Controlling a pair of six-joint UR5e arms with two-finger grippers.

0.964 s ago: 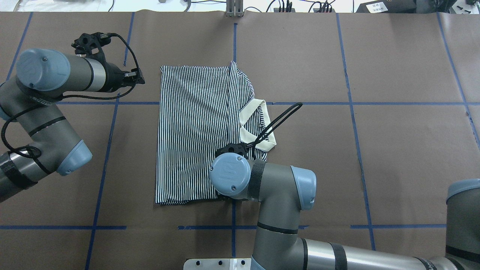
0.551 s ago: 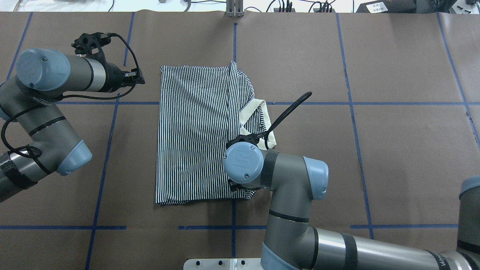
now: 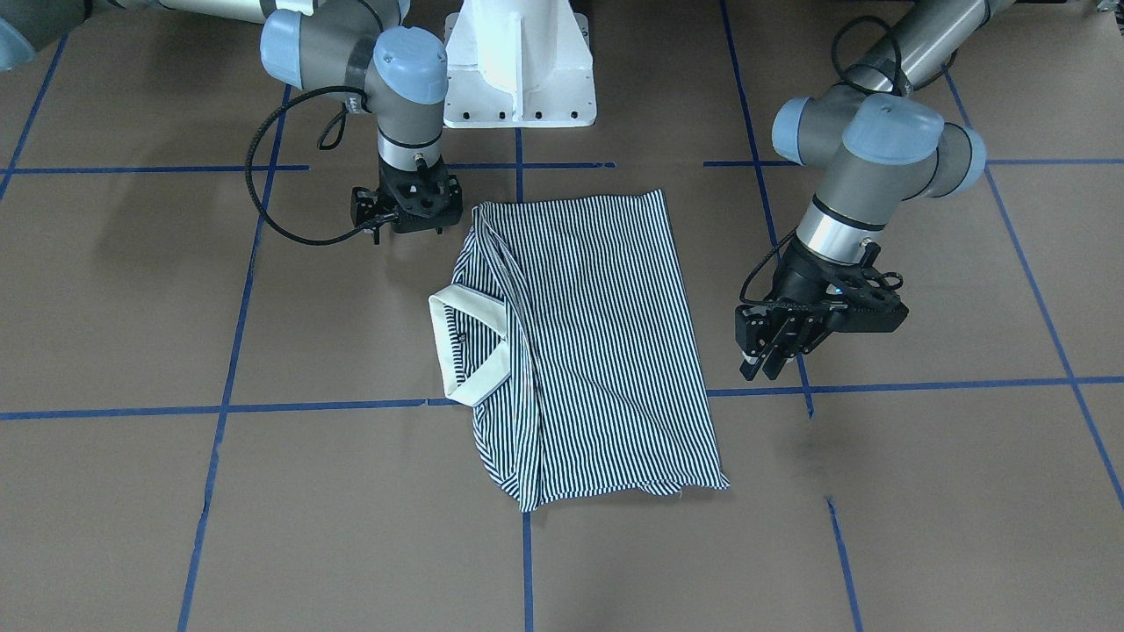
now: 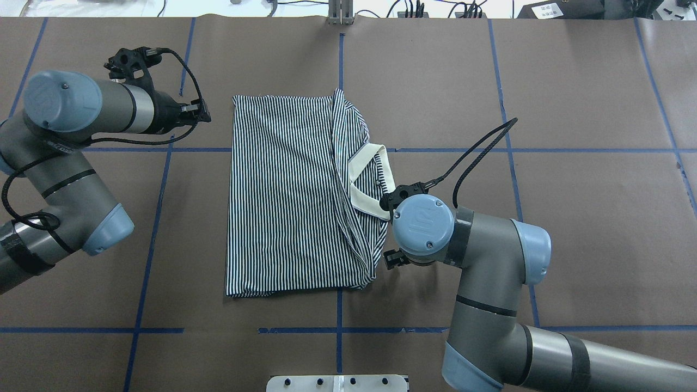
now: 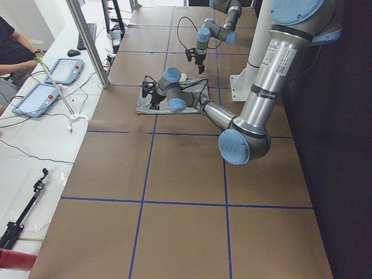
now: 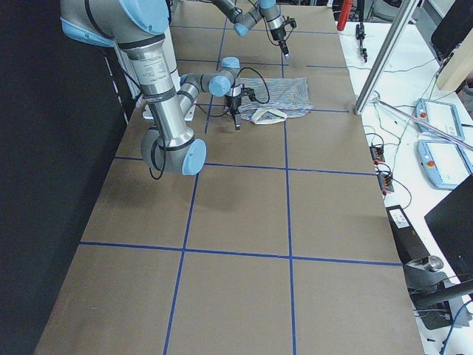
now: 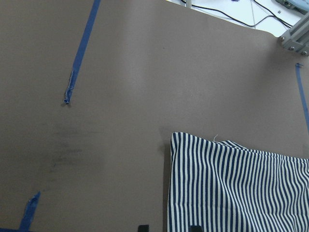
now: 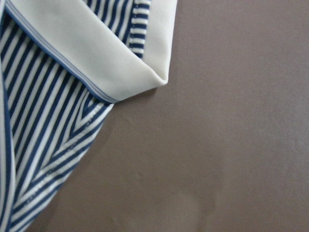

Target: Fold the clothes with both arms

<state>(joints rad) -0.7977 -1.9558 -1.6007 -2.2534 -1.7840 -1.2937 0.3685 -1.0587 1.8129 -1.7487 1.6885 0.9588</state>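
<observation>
We look steeply down on the worktop [image 4: 572, 81] from both long sides, along it from both ends, and closely from each wrist, every view catching the shirt [image 4: 283, 207].

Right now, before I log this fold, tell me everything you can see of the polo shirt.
The polo shirt is thin navy-and-white striped cloth with a plain cream collar and one small button showing. It lies flat on the brown table, folded into a rough rectangle, with the collar poking out on the robot's right side. The left claw and right claw sit beside it; neither grips it.
</observation>
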